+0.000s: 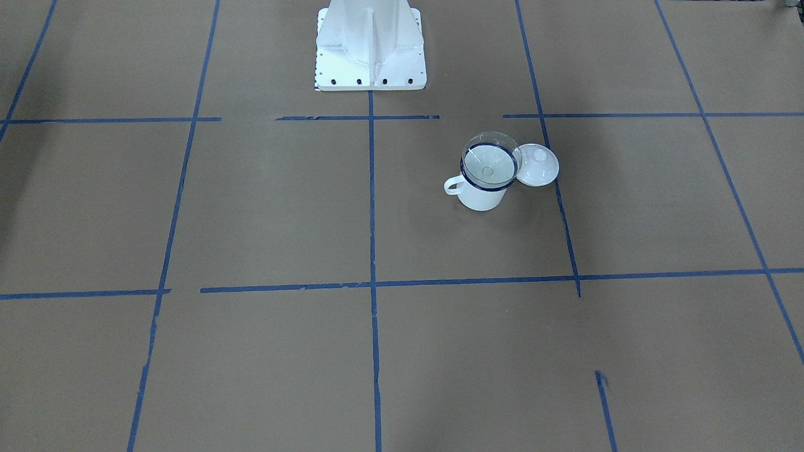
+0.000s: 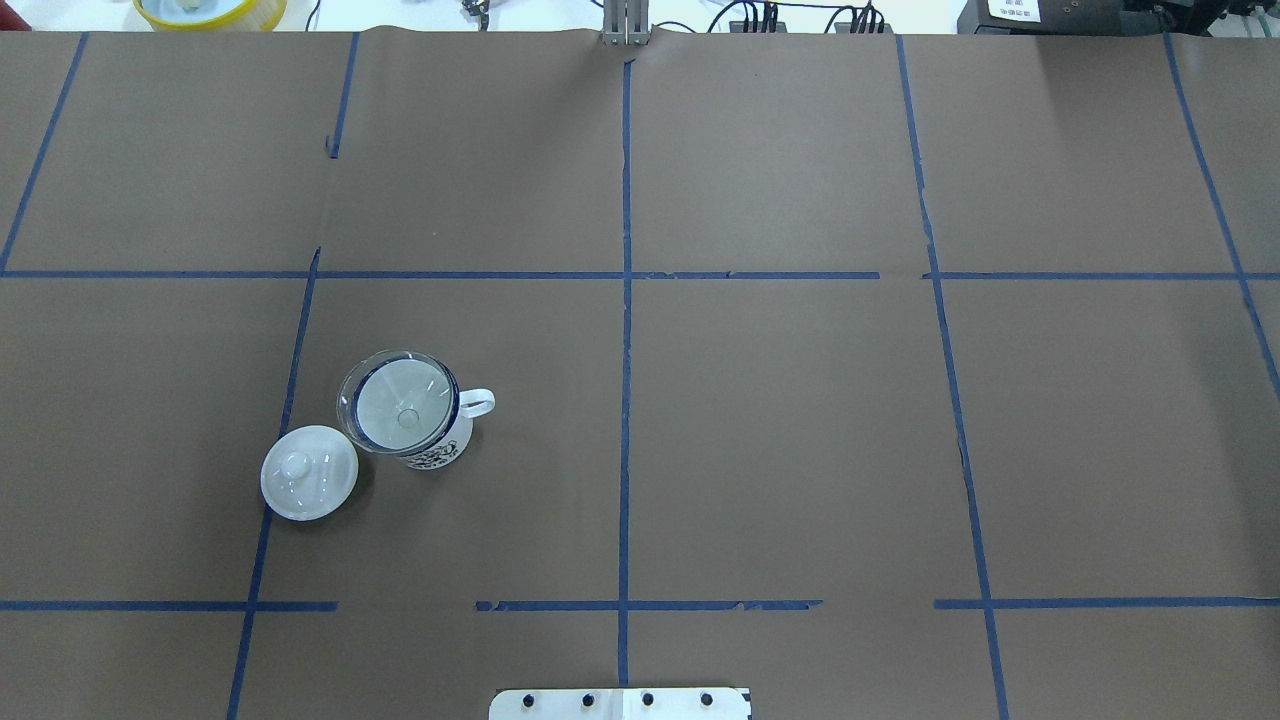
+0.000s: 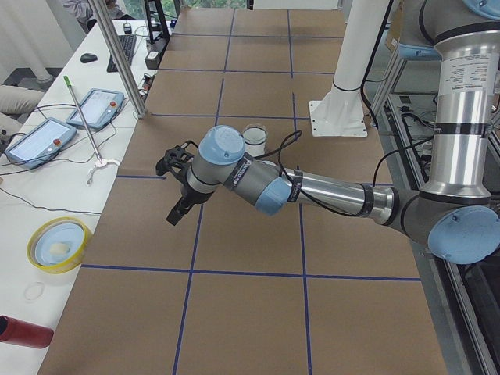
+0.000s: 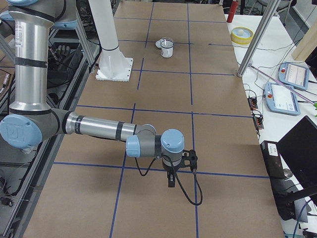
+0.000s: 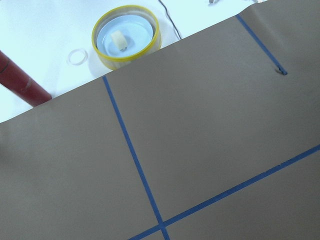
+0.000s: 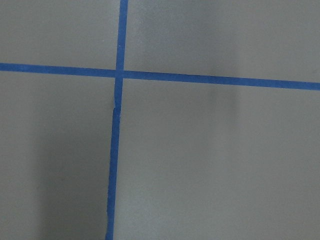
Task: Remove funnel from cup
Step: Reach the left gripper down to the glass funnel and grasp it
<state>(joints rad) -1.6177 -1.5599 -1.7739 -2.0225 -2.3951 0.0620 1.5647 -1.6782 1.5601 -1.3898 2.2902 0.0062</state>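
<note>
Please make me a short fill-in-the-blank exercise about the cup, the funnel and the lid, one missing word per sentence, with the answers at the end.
1. The clear funnel sits in the white ____ with the dark blue rim.
2. The white domed ____ lies on the table beside the cup.
3. In the overhead view, the lid is to the view's ____ of the cup.
4. In the same view, the cup's handle points to the view's ____.
Answers: cup; lid; left; right.

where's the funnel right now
In the overhead view the funnel sits in the cup on the robot's left half of the table, with the white lid right beside it.
</note>
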